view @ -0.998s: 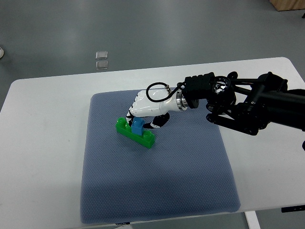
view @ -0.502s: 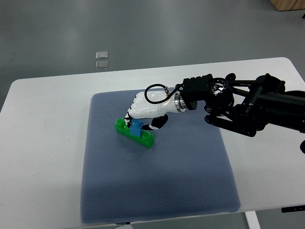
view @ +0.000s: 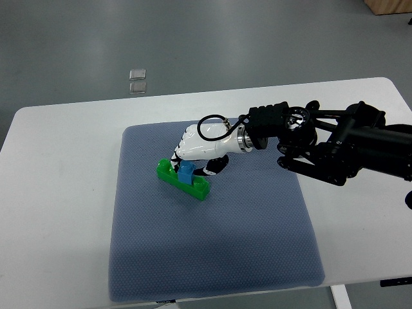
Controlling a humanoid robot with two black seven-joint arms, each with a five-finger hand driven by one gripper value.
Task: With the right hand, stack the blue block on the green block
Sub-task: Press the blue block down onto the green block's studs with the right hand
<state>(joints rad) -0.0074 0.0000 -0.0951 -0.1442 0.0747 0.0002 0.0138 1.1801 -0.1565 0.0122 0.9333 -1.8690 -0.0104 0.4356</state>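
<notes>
blue block point(view: 187, 172) sits on top of the green block point(view: 183, 179), roughly mid-length, on the upper left part of the blue-grey mat point(view: 212, 257). Looks seated or very close to it; can't confirm the studs are fully engaged from this angle.

green block long axis runs about 10 to 4 o'clock. blue block is a short piece, so only its position along that axis matters.

right hand point(view: 199, 149) is directly at 1 o'clock of the blue block, fingers curled down around it, gripping it. Fingertips mostly hidden behind the block, so contact on the far side is a guess. Arm comes in from 3 o'clock.

Judgement: stack is basically done. Next move hinges on the hand clearing up and back toward 1–2 o'clock, across the green block's axis, without dragging either block.

left hand not in view. Mat lies on the white table point(view: 58, 193).
</notes>
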